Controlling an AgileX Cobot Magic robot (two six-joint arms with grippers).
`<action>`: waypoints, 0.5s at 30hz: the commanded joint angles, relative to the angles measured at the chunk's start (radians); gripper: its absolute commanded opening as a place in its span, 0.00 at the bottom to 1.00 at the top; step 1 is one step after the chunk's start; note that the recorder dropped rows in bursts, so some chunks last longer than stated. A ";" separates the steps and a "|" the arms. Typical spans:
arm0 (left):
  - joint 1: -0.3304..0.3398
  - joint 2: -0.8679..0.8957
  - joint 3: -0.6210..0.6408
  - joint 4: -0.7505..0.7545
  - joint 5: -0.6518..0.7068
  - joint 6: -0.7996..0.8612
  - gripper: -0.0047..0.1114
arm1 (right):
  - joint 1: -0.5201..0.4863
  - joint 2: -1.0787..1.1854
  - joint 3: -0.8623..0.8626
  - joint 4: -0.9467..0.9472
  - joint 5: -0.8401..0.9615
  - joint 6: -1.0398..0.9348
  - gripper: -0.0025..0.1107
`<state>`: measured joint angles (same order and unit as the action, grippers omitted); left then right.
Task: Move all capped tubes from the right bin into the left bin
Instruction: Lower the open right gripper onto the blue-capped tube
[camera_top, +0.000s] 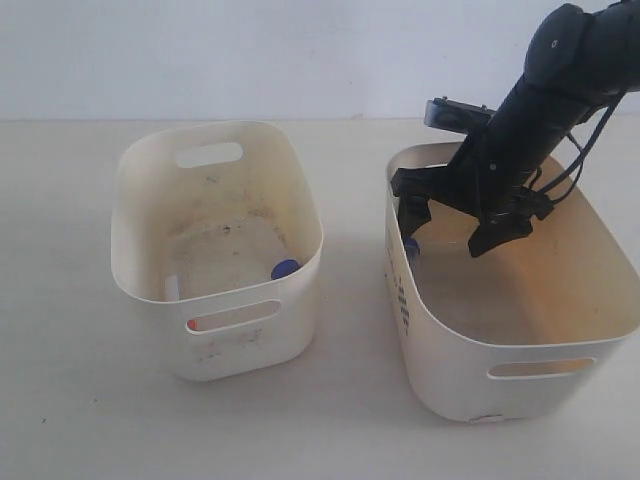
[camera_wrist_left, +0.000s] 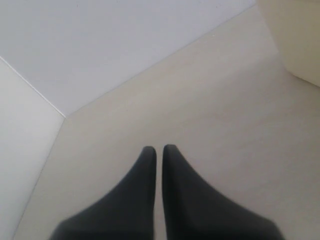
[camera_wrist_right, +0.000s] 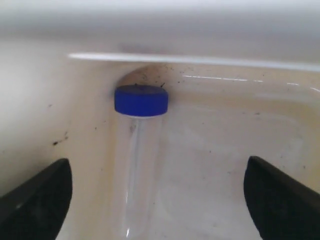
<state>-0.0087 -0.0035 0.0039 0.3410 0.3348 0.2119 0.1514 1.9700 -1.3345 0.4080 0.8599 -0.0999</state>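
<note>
My right gripper (camera_top: 445, 240) hangs open inside the right bin (camera_top: 520, 345), close to its left wall. A clear tube with a blue cap (camera_wrist_right: 140, 100) lies on the bin floor in the corner. The tube (camera_wrist_right: 137, 165) sits between the wide-apart fingers (camera_wrist_right: 35, 200), nearer one of them, and is not touched. That cap (camera_top: 411, 247) peeks out beside a finger in the exterior view. The left bin (camera_top: 250, 345) holds a blue-capped tube (camera_top: 285, 268) and an orange-red cap (camera_top: 195, 324) seen through its handle slot. My left gripper (camera_wrist_left: 158, 150) is shut on nothing above the table, and is out of the exterior view.
The two bins stand side by side on a pale tabletop (camera_top: 350, 420) with a gap between them. A cream bin wall (camera_wrist_left: 295, 35) shows at the edge of the left wrist view. A white wall (camera_top: 250, 50) runs behind the table.
</note>
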 joint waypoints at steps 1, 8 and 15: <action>-0.001 0.004 -0.004 -0.003 -0.005 -0.001 0.08 | 0.000 -0.003 0.020 0.006 -0.027 -0.003 0.79; -0.001 0.004 -0.004 -0.003 -0.005 -0.001 0.08 | 0.000 -0.003 0.096 0.002 -0.102 -0.009 0.79; -0.001 0.004 -0.004 -0.003 -0.005 -0.001 0.08 | 0.000 -0.003 0.101 0.002 -0.095 -0.011 0.79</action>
<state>-0.0087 -0.0035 0.0039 0.3410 0.3348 0.2119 0.1514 1.9641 -1.2495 0.4118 0.7328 -0.1176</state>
